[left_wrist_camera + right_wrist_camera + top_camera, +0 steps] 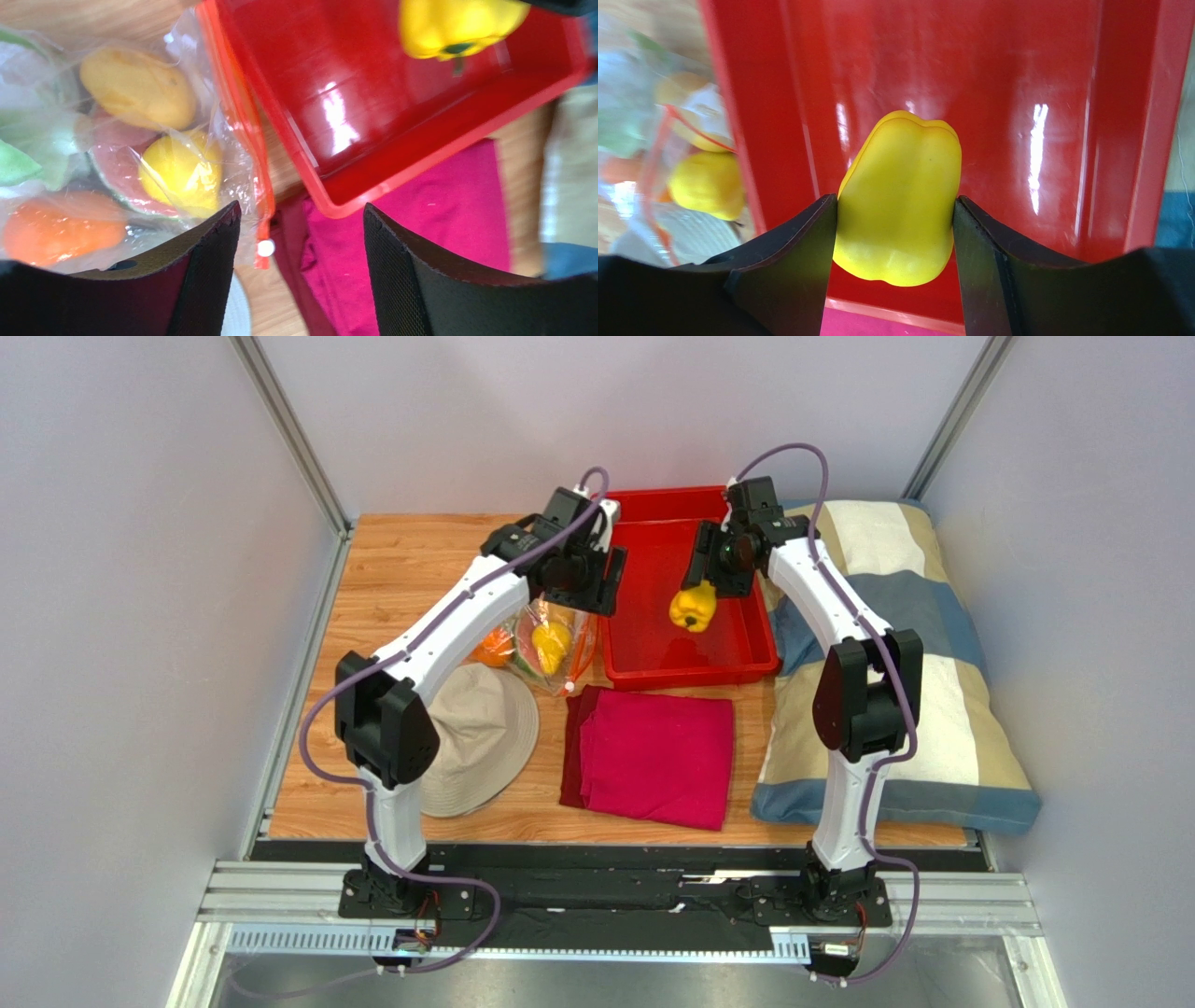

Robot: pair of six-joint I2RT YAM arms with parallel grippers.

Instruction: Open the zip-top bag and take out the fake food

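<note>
The clear zip-top bag (pixel 550 647) lies on the wood left of the red tray (pixel 732 669). In the left wrist view the bag (pixel 161 63) shows its orange-red zip strip (pixel 242 133) and holds two yellow fruits (pixel 138 87), an orange (pixel 56 227), a watermelon slice (pixel 112 164) and green-leaved cauliflower (pixel 28 143). My left gripper (pixel 302 213) is open and empty above the bag's zip edge. My right gripper (pixel 897 203) is shut on the yellow bell pepper (pixel 899 199) and holds it over the tray (pixel 766 140). The pepper also shows in the top view (pixel 693 608).
A folded pink cloth (pixel 652 756) lies in front of the tray. A beige hat (pixel 477 735) lies near the left arm. A striped pillow (pixel 898 672) fills the right side. Grey walls close in the table.
</note>
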